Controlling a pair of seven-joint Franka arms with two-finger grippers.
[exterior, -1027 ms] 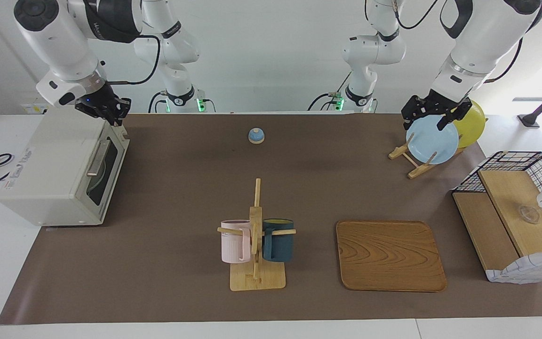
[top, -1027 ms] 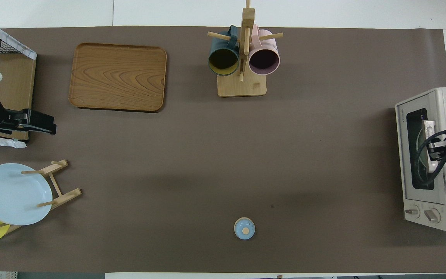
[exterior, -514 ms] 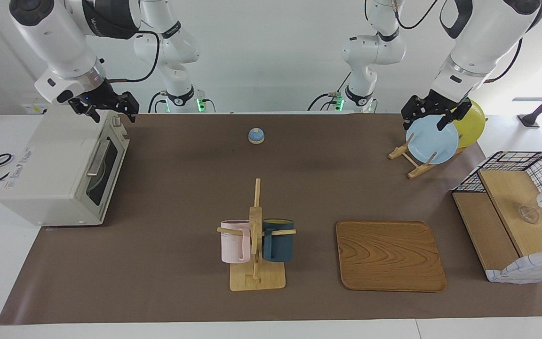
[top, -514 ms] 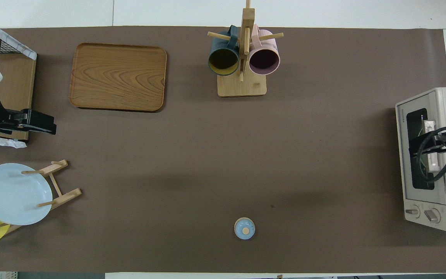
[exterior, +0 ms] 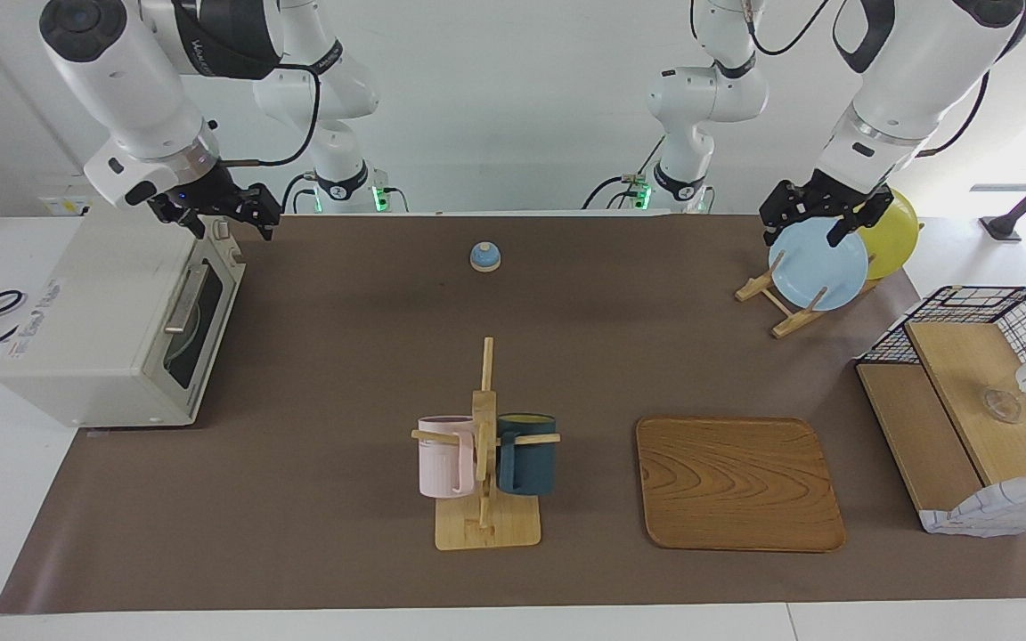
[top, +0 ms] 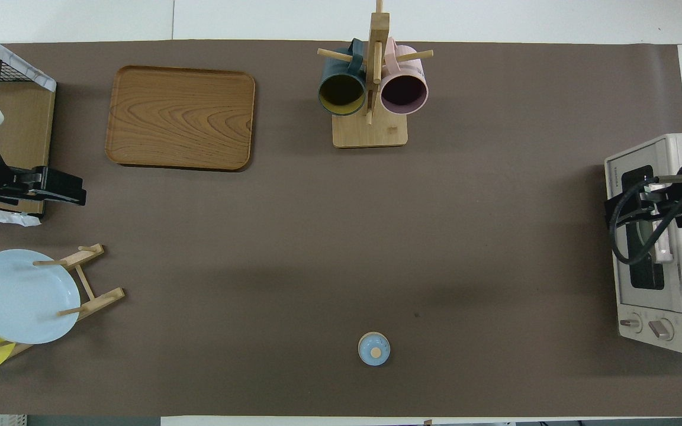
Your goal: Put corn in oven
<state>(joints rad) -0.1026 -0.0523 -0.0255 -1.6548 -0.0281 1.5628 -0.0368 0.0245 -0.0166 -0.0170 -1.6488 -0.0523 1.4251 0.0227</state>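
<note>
The cream-white oven [exterior: 112, 320] stands at the right arm's end of the table, its dark glass door and bar handle [exterior: 185, 298] closed up. No corn shows in either view. My right gripper [exterior: 221, 218] hangs open and empty above the oven door's half farther from the robots, over the door [top: 652, 195] in the overhead view. My left gripper [exterior: 802, 233] waits open and empty farther out than the light blue plate [exterior: 818, 265] in the wooden rack, and it also shows in the overhead view [top: 77, 194].
A yellow plate [exterior: 894, 236] stands in the same rack. A small blue bell [exterior: 484, 256] sits near the robots. Farther out are a mug tree [exterior: 486, 445] with pink and dark blue mugs, a wooden tray [exterior: 738, 483] and a wire basket shelf [exterior: 967, 418].
My right gripper has opened, lifted off the oven's top door edge and drifted toward the table's middle. The left arm has not moved.
</note>
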